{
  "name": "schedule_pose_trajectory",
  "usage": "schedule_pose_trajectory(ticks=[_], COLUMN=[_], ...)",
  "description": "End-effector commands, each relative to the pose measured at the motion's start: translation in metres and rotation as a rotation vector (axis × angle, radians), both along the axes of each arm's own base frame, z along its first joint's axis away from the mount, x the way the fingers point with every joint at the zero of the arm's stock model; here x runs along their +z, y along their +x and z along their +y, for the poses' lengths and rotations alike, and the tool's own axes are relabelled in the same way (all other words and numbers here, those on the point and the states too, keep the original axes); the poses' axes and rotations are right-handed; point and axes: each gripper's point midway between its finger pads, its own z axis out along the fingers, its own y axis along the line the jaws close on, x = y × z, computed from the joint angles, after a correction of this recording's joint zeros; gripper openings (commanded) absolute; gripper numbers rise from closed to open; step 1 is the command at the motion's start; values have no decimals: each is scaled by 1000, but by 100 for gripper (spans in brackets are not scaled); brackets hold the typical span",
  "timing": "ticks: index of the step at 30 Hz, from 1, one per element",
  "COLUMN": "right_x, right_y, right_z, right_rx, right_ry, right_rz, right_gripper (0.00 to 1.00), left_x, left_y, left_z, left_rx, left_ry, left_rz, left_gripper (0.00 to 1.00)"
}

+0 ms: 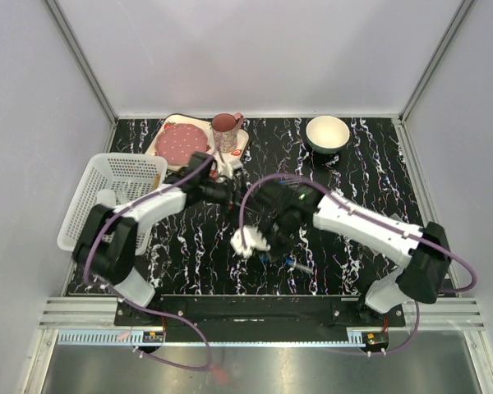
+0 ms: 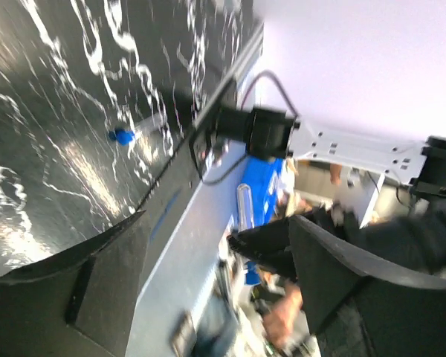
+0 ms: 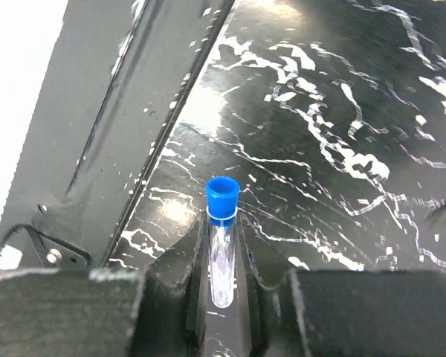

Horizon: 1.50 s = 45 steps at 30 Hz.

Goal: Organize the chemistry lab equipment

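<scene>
The right tool (image 3: 221, 297) is pressed onto a small clear test tube (image 3: 221, 256). It pinches the tube's lower body, and the blue cap (image 3: 222, 195) sticks out past the fingertips. The tube hangs above the black marbled counter (image 1: 353, 164), near the middle of its front edge. A second capped tube (image 1: 301, 265) lies loose just beside it, closer to the front edge. The left tool (image 2: 217, 223) is spread with nothing between its fingers, and sits over the middle of the counter. A white perforated basket (image 1: 111, 197) stands at the left edge.

Risks, as a judgement: the smooth tube is held along only a short length, so a quick swing could make it pivot or slide out. The left arm lies across the way to the basket, so the two arms could collide. A nudge could roll the loose tube off the front edge.
</scene>
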Motion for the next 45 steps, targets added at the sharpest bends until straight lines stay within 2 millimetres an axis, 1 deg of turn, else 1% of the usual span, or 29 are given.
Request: schedule_pose_trajectory(ticks=[1, 3, 4, 5, 6, 7, 8, 9, 10, 11, 12, 13, 14, 15, 16, 17, 18, 19, 20, 21, 23, 24, 26, 27, 29, 30, 31, 37, 45], right_x=[86, 109, 123, 136, 143, 158, 169, 165, 180, 186, 176, 188, 190, 179, 186, 183, 173, 173, 170, 162, 160, 157, 157, 155, 155, 153, 152, 151, 144], right_y=[22, 29, 53, 59, 62, 88, 94, 101, 116, 130, 136, 147, 156, 160, 166, 174, 176, 178, 181, 183, 183, 183, 182, 182, 182, 182, 182, 183, 183], right_z=[14, 13, 6, 2, -3, -12, -20, -26, -28, -43, -47, -50, -58, -62, -64, -72, -74, -77, -80, -83, -86, -87, -89, -90, -92, -92, -93, -94, -94], right_rx=[-278, -349, -474, -517, -558, -677, -724, -786, -853, -927, -986, -1030, -1060, -1103, -1124, -1169, -1205, -1222, -1248, -1278, -1302, -1311, -1321, -1329, -1339, -1343, -1346, -1359, -1383], right_ry=[338, 442, 507, 560, 601, 673, 719, 737, 802, 847, 850, 903, 937, 938, 975, 998, 994, 1007, 1014, 1012, 1024, 1023, 1028, 1029, 1034, 1031, 1033, 1033, 1023], right_rz=[201, 296, 330, 354, 419, 456, 482, 539, 585, 613, 670, 726, 744, 798, 845, 864, 904, 926, 933, 944, 944, 948, 946, 947, 942, 944, 945, 951, 966], right_gripper=[11, 11, 11, 11, 11, 11, 11, 11, 12, 11, 12, 12, 12, 12, 12, 12, 12, 13, 13, 13, 13, 13, 13, 14, 14, 14, 14, 15, 15], left_x=[59, 76, 84, 109, 101, 123, 146, 138, 158, 169, 168, 174, 171, 179, 181, 170, 183, 184, 174, 186, 169, 179, 158, 167, 144, 150, 136, 110, 109], left_y=[46, 43, 51, 44, 39, 41, 31, 25, 21, 13, 10, 4, 7, 7, 5, 12, 14, 14, 22, 26, 34, 37, 43, 45, 49, 48, 52, 63, 68], left_z=[26, 37, 40, 46, 51, 54, 61, 64, 65, 67, 65, 58, 51, 44, 33, 20, 13, 3, -9, -17, -38, -46, -64, -71, -84, -91, -92, -102, -109], left_rx=[247, 299, 364, 397, 426, 489, 528, 553, 603, 627, 634, 641, 632, 624, 601, 581, 581, 577, 573, 579, 560, 558, 521, 516, 477, 462, 451, 393, 344], left_ry=[-84, -91, -83, -132, -140, -206, -269, -282, -344, -384, -389, -413, -398, -407, -417, -392, -418, -422, -393, -406, -343, -346, -278, -279, -180, -171, -93, 110, 160], left_rz=[-365, -547, -646, -753, -772, -885, -969, -985, -1064, -1109, -1138, -1154, -1150, -1158, -1144, -1107, -1104, -1091, -1062, -1068, -1042, -1061, -1031, -1049, -1027, -1055, -1043, -1084, -1138], left_gripper=[79, 80, 80, 81, 83, 84, 87, 91, 94, 97, 99, 99, 99, 99, 99, 99, 99, 99, 99, 99, 99, 99, 96, 94, 88, 86, 84, 67, 40])
